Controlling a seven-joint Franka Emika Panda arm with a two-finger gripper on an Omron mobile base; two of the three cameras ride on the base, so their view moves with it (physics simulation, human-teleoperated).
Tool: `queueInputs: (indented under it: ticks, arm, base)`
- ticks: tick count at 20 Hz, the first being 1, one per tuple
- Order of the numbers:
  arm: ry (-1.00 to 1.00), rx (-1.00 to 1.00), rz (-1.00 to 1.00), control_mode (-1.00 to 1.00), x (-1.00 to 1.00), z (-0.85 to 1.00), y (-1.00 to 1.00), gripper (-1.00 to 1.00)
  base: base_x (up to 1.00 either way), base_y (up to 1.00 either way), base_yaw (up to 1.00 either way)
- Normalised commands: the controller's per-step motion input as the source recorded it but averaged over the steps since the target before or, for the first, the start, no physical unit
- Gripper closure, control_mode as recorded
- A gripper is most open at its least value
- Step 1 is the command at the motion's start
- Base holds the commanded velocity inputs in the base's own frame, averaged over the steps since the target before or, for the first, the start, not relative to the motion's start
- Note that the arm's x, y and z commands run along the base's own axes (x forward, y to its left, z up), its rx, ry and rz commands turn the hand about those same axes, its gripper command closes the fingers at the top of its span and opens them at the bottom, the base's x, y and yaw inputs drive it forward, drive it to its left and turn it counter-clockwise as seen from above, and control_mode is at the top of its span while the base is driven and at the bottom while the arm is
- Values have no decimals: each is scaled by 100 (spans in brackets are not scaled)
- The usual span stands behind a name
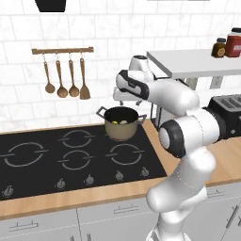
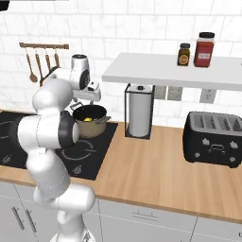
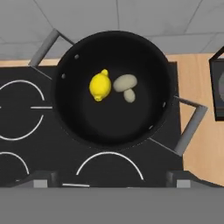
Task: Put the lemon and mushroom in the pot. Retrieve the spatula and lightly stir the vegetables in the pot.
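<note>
Stovetop (image 3: pixel 26 148) — pot (image 3: pixel 74 127) holds lemon (image 3: pixel 100 85), mushroom (image 3: pixel 125 85) — end effector (image 3: pixel 109 179) open above.

Pot (image 1: pixel 121 123): interior mostly hidden by rim in left base view; contents too small to tell there. Toaster (image 1: pixel 230 115) cut off at right edge. Paper-towel holder (image 3: pixel 217 89) cut by hand-view edge.

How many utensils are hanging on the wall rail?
4: three wooden spoons side by side from the rail's left, then a flat wooden spatula rightmost. None seems hidden.
</note>
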Motion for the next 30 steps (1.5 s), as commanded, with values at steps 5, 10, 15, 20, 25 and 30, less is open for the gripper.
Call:
queueInputs:
  ticks: [5, 10, 15, 20, 25, 30]
  arm:
    - [5, 0, 0, -100, -100, 41, -32, -100]
    - [6, 0, 0, -100, -100, 4, -30, -100]
    - [9, -2, 0, -100, -96, 0, -22, -100]
    - [0, 0, 0, 100, -18, 0, 0, -100]
    - [0, 0, 0, 100, 0, 0, 0, -100]
    - [0, 0, 0, 100, 0, 0, 0, -100]
  base:
    - [0, 0, 0]
    - [0, 0, 0]
    - [0, 0, 0]
    - [-80, 3, 0]
    - [-97, 75, 0]
    - [-17, 100, -1]
